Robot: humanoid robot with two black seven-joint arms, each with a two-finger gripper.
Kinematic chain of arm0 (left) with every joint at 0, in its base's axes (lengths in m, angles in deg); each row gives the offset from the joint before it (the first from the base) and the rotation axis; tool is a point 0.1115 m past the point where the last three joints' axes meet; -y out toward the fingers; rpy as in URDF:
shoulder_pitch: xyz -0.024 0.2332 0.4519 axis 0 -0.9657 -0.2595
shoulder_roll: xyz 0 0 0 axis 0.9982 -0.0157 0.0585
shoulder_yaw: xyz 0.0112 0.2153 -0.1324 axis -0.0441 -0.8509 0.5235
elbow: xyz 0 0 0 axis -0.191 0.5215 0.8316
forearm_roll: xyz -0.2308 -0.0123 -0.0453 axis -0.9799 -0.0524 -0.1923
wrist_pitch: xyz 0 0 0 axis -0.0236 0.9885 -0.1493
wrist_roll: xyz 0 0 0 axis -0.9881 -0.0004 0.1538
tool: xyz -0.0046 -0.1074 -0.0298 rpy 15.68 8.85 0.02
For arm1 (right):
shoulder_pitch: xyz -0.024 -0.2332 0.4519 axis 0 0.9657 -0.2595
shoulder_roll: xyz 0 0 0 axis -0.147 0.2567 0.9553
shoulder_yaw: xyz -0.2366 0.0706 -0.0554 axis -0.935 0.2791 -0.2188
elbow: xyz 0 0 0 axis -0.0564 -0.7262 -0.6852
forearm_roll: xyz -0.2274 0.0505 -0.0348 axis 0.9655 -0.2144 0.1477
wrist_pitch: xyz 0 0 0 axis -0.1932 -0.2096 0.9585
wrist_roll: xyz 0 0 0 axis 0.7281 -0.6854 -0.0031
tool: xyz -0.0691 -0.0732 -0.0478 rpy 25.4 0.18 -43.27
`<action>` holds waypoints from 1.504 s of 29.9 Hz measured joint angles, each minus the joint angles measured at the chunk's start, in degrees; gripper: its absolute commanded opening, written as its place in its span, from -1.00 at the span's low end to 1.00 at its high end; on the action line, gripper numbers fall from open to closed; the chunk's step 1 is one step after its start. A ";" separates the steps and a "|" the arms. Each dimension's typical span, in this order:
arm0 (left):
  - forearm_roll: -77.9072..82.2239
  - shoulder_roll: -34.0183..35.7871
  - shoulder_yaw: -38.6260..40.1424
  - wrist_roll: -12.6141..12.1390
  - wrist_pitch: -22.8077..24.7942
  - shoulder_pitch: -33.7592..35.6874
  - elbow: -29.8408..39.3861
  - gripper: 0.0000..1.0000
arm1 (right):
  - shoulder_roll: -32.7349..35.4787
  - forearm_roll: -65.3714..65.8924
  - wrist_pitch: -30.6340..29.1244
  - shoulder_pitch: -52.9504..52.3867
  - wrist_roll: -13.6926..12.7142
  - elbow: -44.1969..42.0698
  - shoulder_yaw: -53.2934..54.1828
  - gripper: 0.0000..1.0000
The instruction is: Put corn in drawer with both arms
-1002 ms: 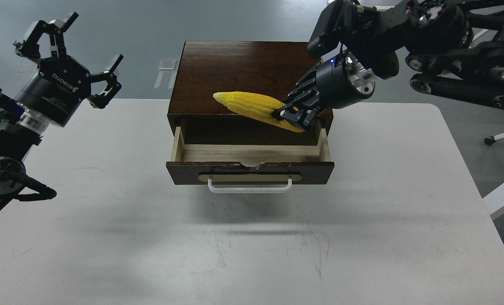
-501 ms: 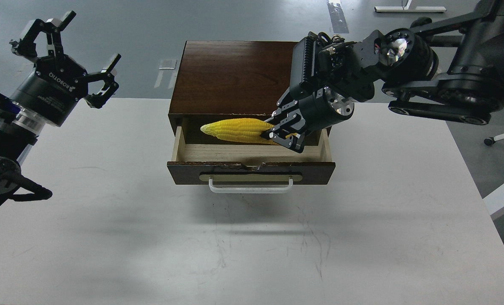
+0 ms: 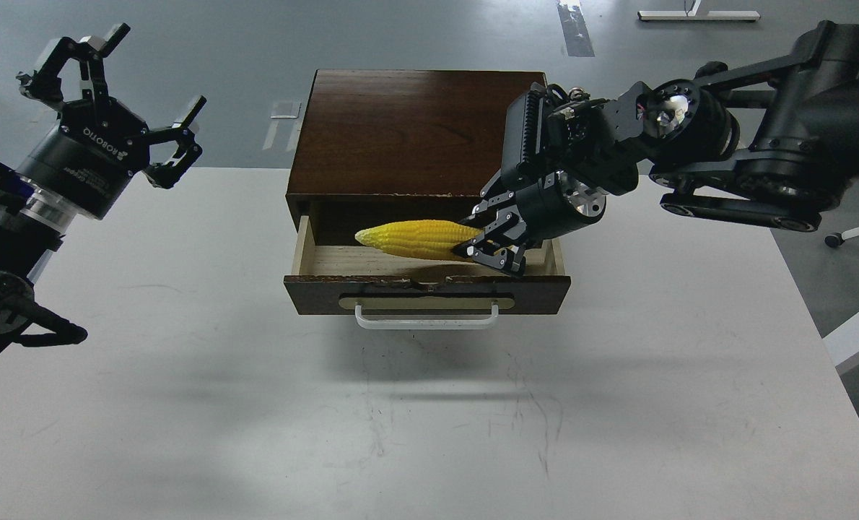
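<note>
Over the open drawer [image 3: 307, 253] on the bench [image 3: 184, 361], the right gripper [image 3: 491, 249] is lowering the corn [image 3: 415, 238], jaws clenched on its thick end; it has dropped from above the cabinet top [image 3: 400, 123], nearly ready for release. The left gripper [image 3: 123, 108] is hanging released, well apart.

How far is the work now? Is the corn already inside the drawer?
Done: the drawer is pulled open. In hand: the right gripper is shut on the thick end of the corn, holding it over the pale interior; whether it touches the bottom is unclear. Left: release the corn, then close the drawer. The left gripper is open and far away.
</note>
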 measured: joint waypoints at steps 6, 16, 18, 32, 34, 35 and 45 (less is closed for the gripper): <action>0.00 0.00 0.03 0.08 0.00 -0.31 0.01 0.96 | 0.00 -0.06 0.00 0.21 0.00 -0.07 0.00 -0.15; 0.00 -0.17 0.60 0.10 0.00 -0.45 0.04 0.96 | 0.09 -0.10 0.07 0.22 0.00 0.07 0.00 0.02; 0.00 -0.18 0.60 0.10 0.00 -0.45 0.04 0.96 | 0.09 -0.10 0.08 0.22 0.00 0.09 0.00 0.03; 0.00 -0.21 0.62 0.10 1.23 -0.54 0.04 0.96 | 0.35 -0.20 0.08 0.05 0.00 0.31 0.00 0.23; 0.00 -0.27 0.62 0.10 1.23 -0.54 0.04 0.96 | 0.41 -0.30 0.08 -0.05 0.00 0.37 0.00 0.23; 0.00 -0.27 0.62 0.10 1.23 -0.54 0.04 0.96 | 0.43 -0.41 0.08 -0.16 0.00 0.40 0.01 0.23; 0.00 -0.30 0.71 0.10 1.81 -0.54 0.02 0.96 | 2.46 -9.67 0.31 -2.51 0.00 0.26 3.38 0.74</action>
